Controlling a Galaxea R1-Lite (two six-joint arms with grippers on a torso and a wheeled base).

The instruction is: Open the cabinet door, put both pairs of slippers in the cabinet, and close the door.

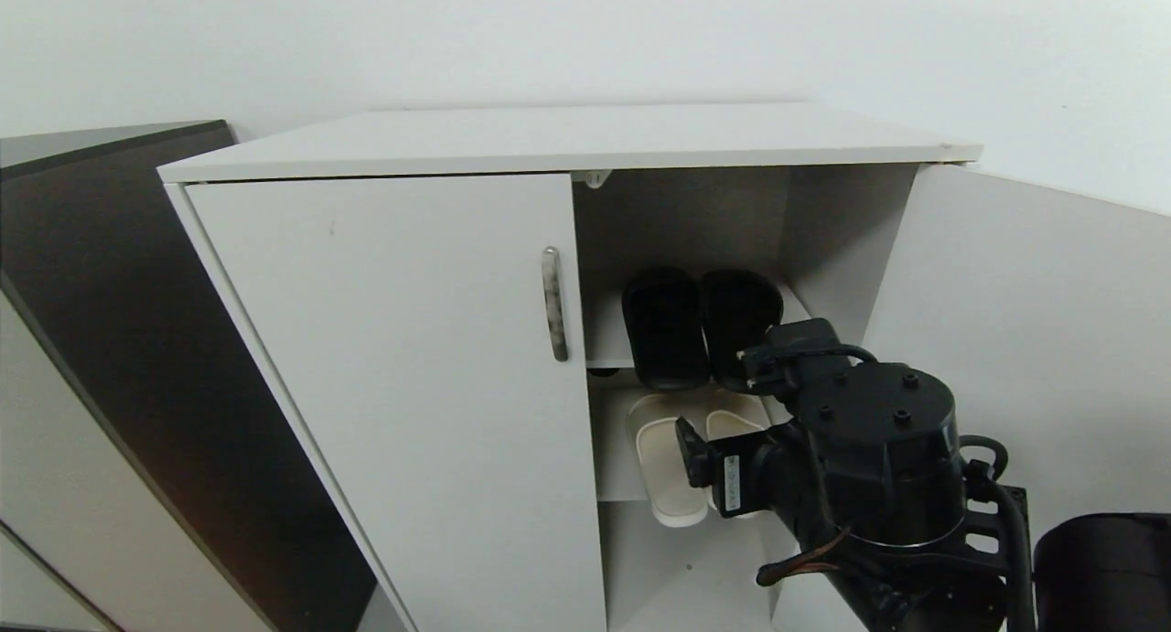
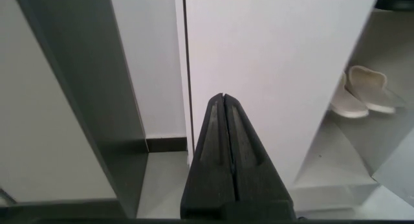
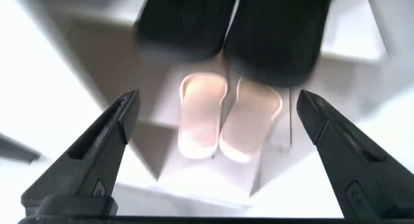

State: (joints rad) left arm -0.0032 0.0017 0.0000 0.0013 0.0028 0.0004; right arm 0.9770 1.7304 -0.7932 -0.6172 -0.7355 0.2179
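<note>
Both pairs are in the white laminate cabinet. The black rubber slippers sit side by side on the upper shelf, and the cream foam slippers are on the shelf at their six o'clock, toes inward. By my reading, only the closing step is left.

The right gripper hangs before the opening with its fingers spread wide and holding nothing. The cabinet's flat white right door stands swung out at three o'clock of the opening. The left gripper has its fingers pressed together and empty, facing the closed white left door (the one with the slim metal bar handle).

The next move probably calls for drawing the right arm clear of the shelves. It would then push the open door's outer face toward nine o'clock until it meets the closed one.
</note>
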